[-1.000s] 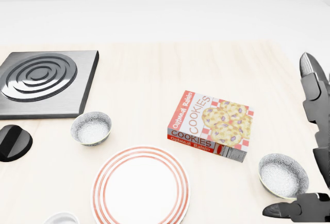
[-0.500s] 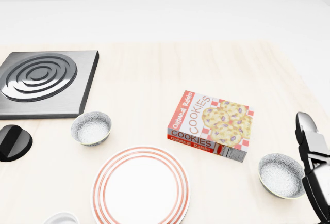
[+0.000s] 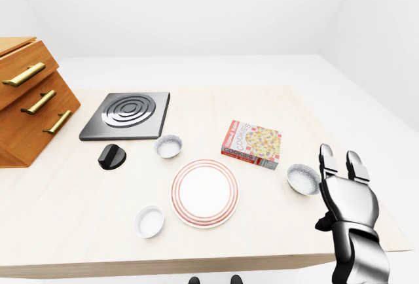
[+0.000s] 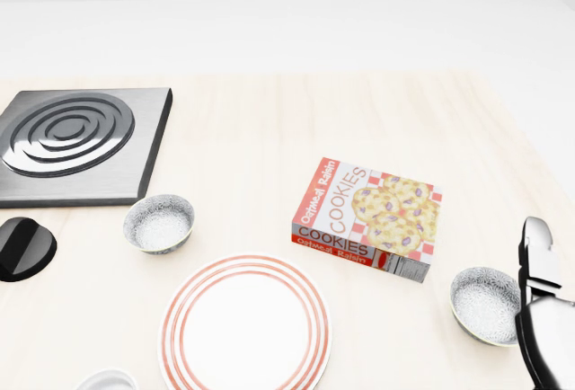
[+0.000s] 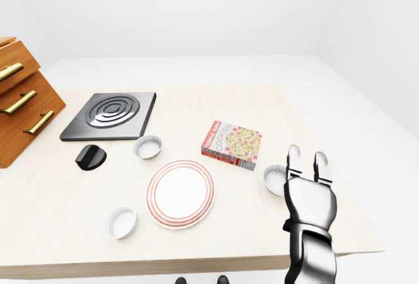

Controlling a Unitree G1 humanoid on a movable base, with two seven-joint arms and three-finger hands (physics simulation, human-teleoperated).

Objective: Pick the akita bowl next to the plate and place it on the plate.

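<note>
Lower right: right robot hand (image 3: 347,195), fingers released, just beside akita bowl (image 3: 303,178); centre over rim, descend level before clenching.

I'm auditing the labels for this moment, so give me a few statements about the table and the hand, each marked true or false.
1. Nothing lies on the plate. True.
2. The cookie box stands upright. False: it lies flat on the table.
3. The right hand grips a bowl. False: its fingers are open, beside the speckled bowl at the view's right.
4. A second speckled bowl sits between the burner and the plate. True.
5. The black knob rests on the burner. False: it lies on the table, just below it.
</note>
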